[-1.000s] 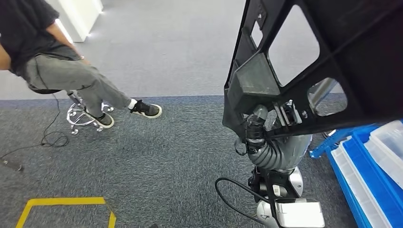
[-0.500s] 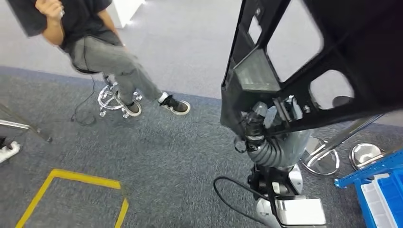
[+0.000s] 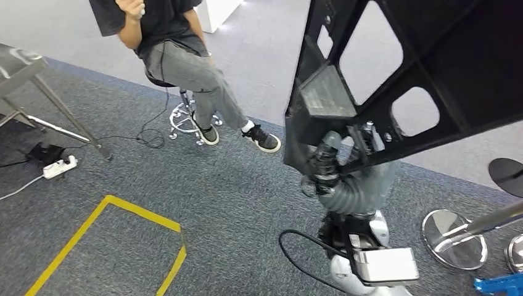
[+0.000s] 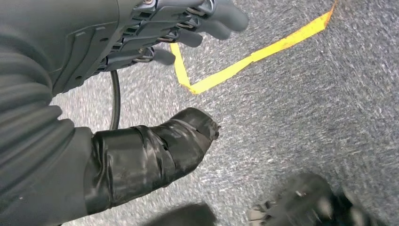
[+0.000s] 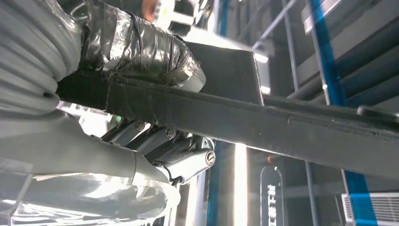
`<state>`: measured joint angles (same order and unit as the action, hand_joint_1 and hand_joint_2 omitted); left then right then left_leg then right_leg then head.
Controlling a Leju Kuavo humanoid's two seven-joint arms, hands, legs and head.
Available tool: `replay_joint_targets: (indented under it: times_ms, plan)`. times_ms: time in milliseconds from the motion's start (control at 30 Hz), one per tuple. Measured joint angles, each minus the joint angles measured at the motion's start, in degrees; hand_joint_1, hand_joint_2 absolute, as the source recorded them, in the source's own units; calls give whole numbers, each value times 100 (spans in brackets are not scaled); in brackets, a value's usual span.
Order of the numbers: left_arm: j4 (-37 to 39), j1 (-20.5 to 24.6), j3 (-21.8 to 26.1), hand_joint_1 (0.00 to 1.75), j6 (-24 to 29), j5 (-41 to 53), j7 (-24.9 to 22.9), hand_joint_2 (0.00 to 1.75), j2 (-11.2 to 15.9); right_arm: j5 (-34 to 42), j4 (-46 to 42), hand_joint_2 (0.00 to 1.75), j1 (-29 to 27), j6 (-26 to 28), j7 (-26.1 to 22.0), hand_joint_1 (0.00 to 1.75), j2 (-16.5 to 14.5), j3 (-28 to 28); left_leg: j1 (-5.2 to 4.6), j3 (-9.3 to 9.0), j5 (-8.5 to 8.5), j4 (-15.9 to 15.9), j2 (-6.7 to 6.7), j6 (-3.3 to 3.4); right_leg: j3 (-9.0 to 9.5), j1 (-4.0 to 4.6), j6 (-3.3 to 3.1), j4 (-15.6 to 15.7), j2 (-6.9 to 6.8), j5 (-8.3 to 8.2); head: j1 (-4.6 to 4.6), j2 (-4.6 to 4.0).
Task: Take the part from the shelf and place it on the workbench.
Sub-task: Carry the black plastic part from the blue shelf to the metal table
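Observation:
A large black plastic frame part [image 3: 432, 68] with several cut-outs is held up high at the right of the head view. My right hand [image 3: 342, 154] grips its lower bar from below. In the right wrist view the taped thumb [image 5: 141, 47] lies on one side of the black bar [image 5: 282, 122] and the dark fingers [image 5: 174, 150] wrap the other side. My left hand [image 4: 155, 94] hangs over the grey carpet with its fingers apart and nothing in it.
A person [image 3: 185, 68] sits on a stool at the upper left, feet on the carpet. Yellow floor tape [image 3: 117, 206] marks a box at the lower left. A metal table leg [image 3: 68, 114] and a power strip [image 3: 58, 166] stand left. Chrome stool bases [image 3: 453, 237] lie at the lower right.
The whole picture has shifted, so the camera has turned: the person now sits nearer the middle, the blue bins have mostly left the view, and a table leg has come in. My right hand still holds the part.

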<state>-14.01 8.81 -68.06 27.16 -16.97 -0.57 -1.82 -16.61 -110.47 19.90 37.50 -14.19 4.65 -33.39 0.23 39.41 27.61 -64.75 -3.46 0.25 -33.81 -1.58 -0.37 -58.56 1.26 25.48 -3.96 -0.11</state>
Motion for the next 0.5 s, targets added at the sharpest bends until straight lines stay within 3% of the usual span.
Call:
replay_joint_targets:
  times_ms: [67,100,133,200,267,333,400,467,500]
  plan:
    - [0,17,0,0,-1,0,7,175,-2,40,15,175,-2,-15,-22,175,-4,-5,38,377,270,-675,214,-62,21,10,-25,-3,-174,33,-23,0]
    - [0,15,0,0,-2,-1,10,175,-2,50,26,175,-4,-19,-27,175,-4,-7,60,494,302,-867,254,-85,29,10,-21,-9,-260,52,-23,0]
    - [0,7,0,0,-2,-1,13,175,-2,52,37,175,-4,-22,-29,175,-4,-8,77,507,235,-861,282,-102,39,7,-10,-17,-342,72,-25,0]
    - [0,-5,0,0,-2,-3,14,175,-2,52,51,175,-3,-23,-31,175,-4,-10,93,191,-116,-250,388,-108,84,-2,24,-35,-491,122,-27,0]
    - [0,4,0,0,-2,-4,14,175,-2,60,55,175,3,-24,-36,175,-4,-10,56,-171,-335,400,561,-53,147,16,78,-33,-617,173,-23,0]
    - [0,11,0,0,-1,-4,14,175,0,102,56,175,12,-28,-50,175,-4,-11,9,-271,-327,586,600,32,204,39,145,-3,-712,201,-20,0]
    - [0,-7,0,0,0,-6,14,175,2,162,59,175,20,-42,-66,175,-4,-12,15,-303,-330,636,487,110,262,31,217,27,-776,229,-21,0]
    - [0,-21,0,0,-1,-7,15,175,0,206,65,175,31,-54,-78,175,-5,-14,46,-373,-346,709,376,191,219,10,259,-162,-613,379,6,0]
    - [0,-19,0,0,-1,-8,15,175,-2,226,68,175,34,-56,-84,175,-6,-15,62,-403,-354,733,324,225,100,-1,264,-428,-465,524,27,0]
